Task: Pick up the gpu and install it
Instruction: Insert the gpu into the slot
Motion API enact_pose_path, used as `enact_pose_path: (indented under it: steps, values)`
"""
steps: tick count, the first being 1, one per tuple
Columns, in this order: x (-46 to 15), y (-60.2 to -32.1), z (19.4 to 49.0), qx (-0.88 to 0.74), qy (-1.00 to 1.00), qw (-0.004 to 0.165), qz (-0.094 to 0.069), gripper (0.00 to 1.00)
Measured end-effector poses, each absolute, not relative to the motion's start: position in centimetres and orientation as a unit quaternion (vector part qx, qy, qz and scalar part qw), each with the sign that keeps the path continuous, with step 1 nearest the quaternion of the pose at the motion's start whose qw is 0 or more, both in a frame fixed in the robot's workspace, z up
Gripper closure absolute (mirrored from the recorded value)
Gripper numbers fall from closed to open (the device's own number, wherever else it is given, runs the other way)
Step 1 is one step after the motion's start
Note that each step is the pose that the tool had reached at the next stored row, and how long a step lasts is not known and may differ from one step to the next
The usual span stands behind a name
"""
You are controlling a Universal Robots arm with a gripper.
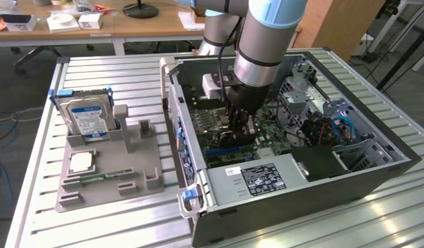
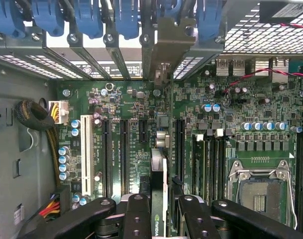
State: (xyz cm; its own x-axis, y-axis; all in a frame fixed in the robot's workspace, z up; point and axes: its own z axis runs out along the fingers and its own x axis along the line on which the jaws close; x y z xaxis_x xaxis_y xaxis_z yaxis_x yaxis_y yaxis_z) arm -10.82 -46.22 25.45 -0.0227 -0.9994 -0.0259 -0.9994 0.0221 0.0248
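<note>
Though in gripper (image 2: pixel 163 204), gpu (image 2: pixel 159 169) barely visible.

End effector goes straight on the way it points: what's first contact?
Probably the motherboard: the end effector points down at it, gripping the gpu edge-on, so the card's lower edge should touch first. Which slot lies beneath is hidden; the gap is hard to judge.
</note>
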Motion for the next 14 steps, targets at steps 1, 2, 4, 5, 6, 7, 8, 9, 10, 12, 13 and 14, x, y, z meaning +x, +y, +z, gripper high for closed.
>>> enact_pose_path:
  steps: [1,2,4,5,6,7,8,9,10,12,13,14]
  values:
    - [-10.82,-46.22,25.45,-0.699,0.714,0.001,0.018,0.73]
    - [-10.82,-46.22,25.45,-0.700,0.714,0.001,0.018,0.73]
    - [-10.82,-46.22,25.43,-0.700,0.714,0.001,0.018,0.73]
    - [-10.82,-46.22,25.42,-0.700,0.714,0.001,0.018,0.73]
    - [-10.82,-46.22,25.40,-0.700,0.714,0.001,0.018,0.73]
    - [-10.82,-46.22,25.39,-0.701,0.713,0.001,0.018,0.73]
    - [-10.82,-46.22,25.39,-0.701,0.713,0.001,0.018,0.73]
    - [-10.82,-46.22,25.39,-0.701,0.713,0.000,0.018,0.73]
    - [-10.82,-46.22,25.38,-0.701,0.713,0.001,0.018,0.73]
    - [-10.82,-46.22,25.34,-0.702,0.712,0.001,0.018,0.73]
    - [-10.82,-46.22,25.34,-0.702,0.712,0.001,0.018,0.73]
    - [-10.82,-46.22,25.34,-0.702,0.712,0.001,0.018,0.73]
